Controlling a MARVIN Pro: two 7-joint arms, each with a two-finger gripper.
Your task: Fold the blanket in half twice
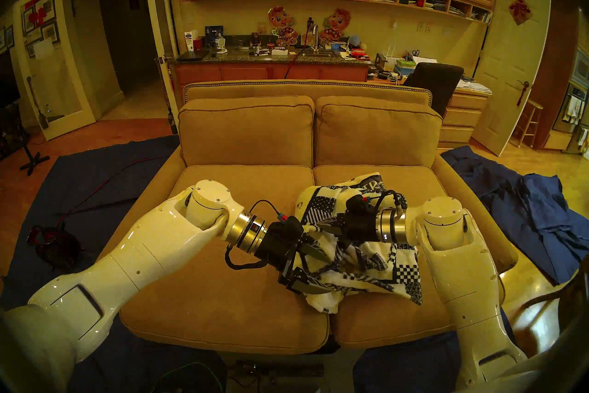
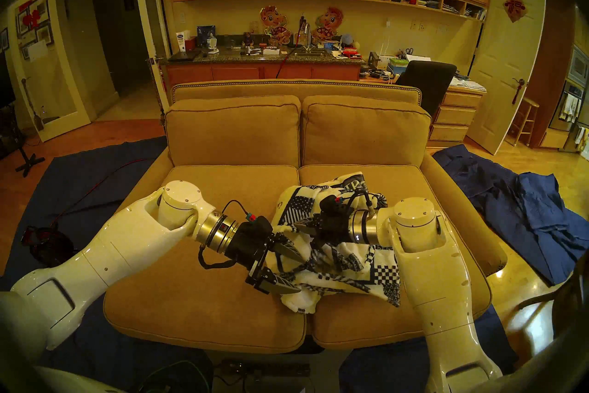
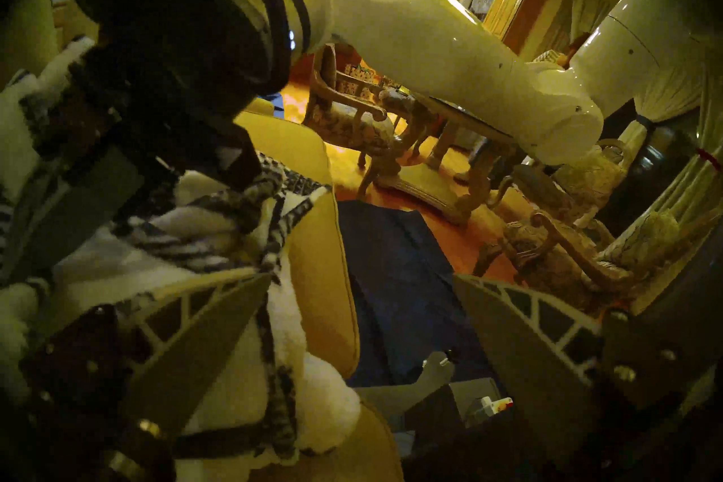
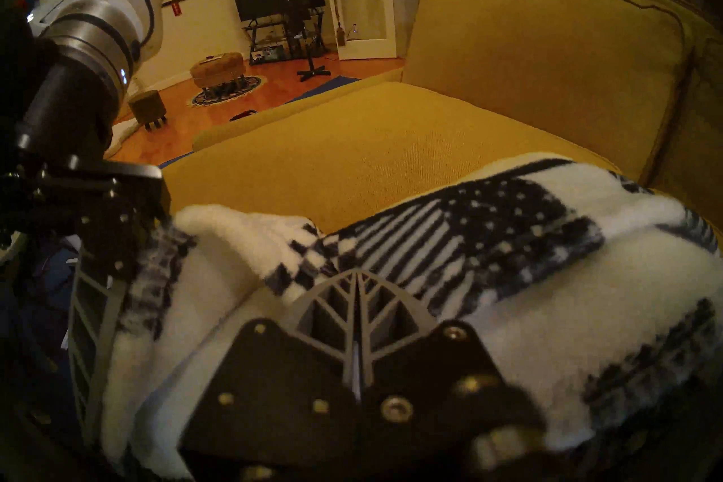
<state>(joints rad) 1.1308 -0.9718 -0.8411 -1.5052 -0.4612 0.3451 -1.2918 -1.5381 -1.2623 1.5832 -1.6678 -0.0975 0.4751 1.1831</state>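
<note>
The cream-and-navy blanket [image 1: 382, 271] lies crumpled on the right seat cushion of the tan sofa [image 1: 223, 271]. It also shows in the head stereo right view [image 2: 366, 268]. My left gripper [image 1: 320, 271] is open at the blanket's left edge. Its upper finger lies over the fabric and its lower finger is at the front fold. In the left wrist view [image 3: 364, 313] plush cream fabric [image 3: 313, 391] lies against one finger. My right gripper [image 1: 320, 222] is shut and points left over the pile. Its closed fingertips [image 4: 358, 285] rest on the flag-patterned panel [image 4: 489, 234]. I see no fabric pinched between them.
Plain dark blue cloths lie on the floor right [image 1: 526, 207] and left [image 1: 79, 185] of the sofa. A black bundle with a red cable [image 1: 54, 239] sits on the left cloth. Carved wooden chairs and a table [image 3: 391, 125] stand off the sofa's right side.
</note>
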